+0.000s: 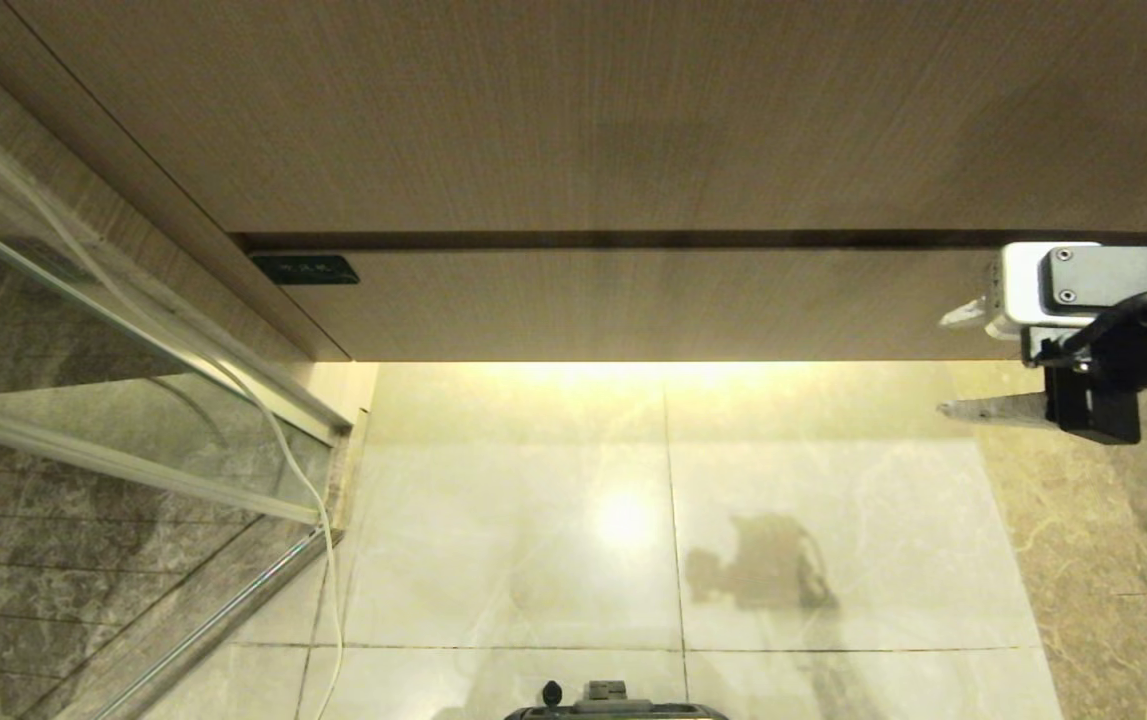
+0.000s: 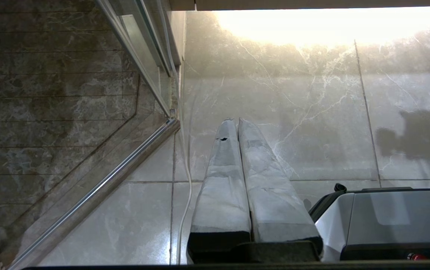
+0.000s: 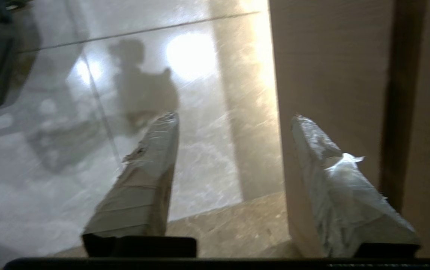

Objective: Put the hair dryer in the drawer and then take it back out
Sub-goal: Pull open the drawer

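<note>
The drawer is a wide, shallow wood-grain front, closed, below a dark gap and a taller wood panel. My right gripper hangs open at the drawer's right end. One finger lies over the front and the other over the floor below its bottom edge. In the right wrist view the gripper is empty, with the drawer front behind one finger. My left gripper is shut, empty and parked above the floor. The hair dryer is out of view.
A glass shower partition with a metal rail stands at the left, and a white cable runs down beside it. Glossy marble floor tiles lie below the cabinet. The robot's base shows at the near edge.
</note>
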